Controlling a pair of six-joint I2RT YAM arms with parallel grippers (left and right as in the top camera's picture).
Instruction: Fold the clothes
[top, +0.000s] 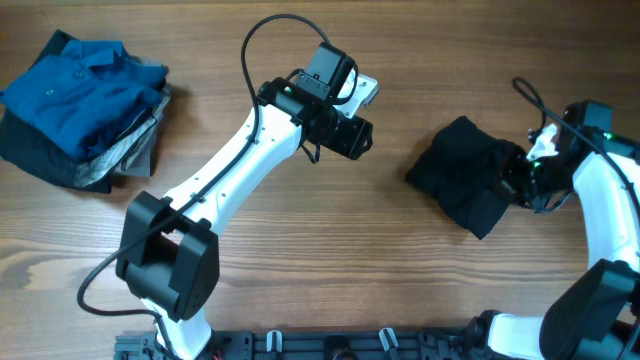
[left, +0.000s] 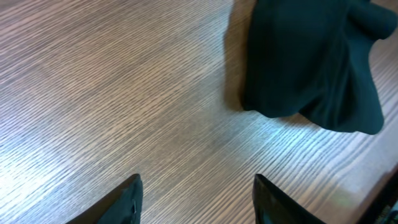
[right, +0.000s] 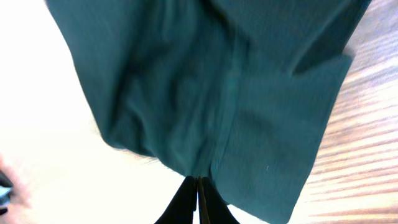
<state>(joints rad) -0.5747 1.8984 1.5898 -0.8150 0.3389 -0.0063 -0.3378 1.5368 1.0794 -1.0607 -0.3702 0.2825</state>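
Note:
The black T-shirt lies bunched in a crumpled heap on the right of the wooden table. My right gripper is shut on its right edge; the right wrist view shows the closed fingertips pinching the hem of the dark fabric. My left gripper is open and empty above bare wood near the table's middle, left of the shirt. In the left wrist view its two fingers are spread apart, with the shirt at the upper right.
A pile of garments at the far left holds a blue collared shirt on top of grey and charcoal clothes. The table's front edge with a black rail runs along the bottom.

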